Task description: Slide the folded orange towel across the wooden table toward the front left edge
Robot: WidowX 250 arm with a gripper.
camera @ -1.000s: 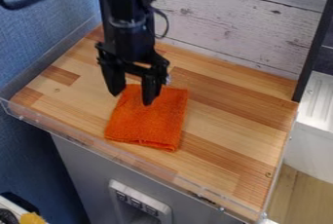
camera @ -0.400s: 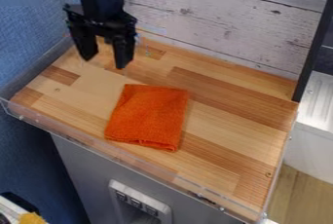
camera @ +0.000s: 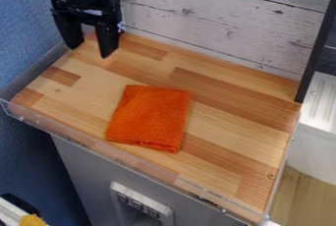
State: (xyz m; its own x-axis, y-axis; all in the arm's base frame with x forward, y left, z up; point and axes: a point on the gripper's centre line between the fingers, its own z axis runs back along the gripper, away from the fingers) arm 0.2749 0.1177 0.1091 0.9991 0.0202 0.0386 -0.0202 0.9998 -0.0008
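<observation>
Wooden planks form the desk [camera: 236, 122]. Over its far left corner hangs the black gripper [camera: 91, 51], fingers apart and empty; it has drawn back from above the cloth [camera: 150, 118], so handling seems finished or paused. Orange, neatly folded and slightly skewed, the cloth lies unmoved near the middle.

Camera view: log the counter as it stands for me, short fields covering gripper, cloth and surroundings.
gripper: upper left, over the counter's far left corner
fingers: apart, nothing between them
nearest loose thing: orange cloth
cloth state: lying flat, looks folded, roughly rectangular
contact: gripper and cloth apart
surface: wooden countertop
front edge: clear lip
behind: whitewashed plank wall
left side: blue wall
</observation>
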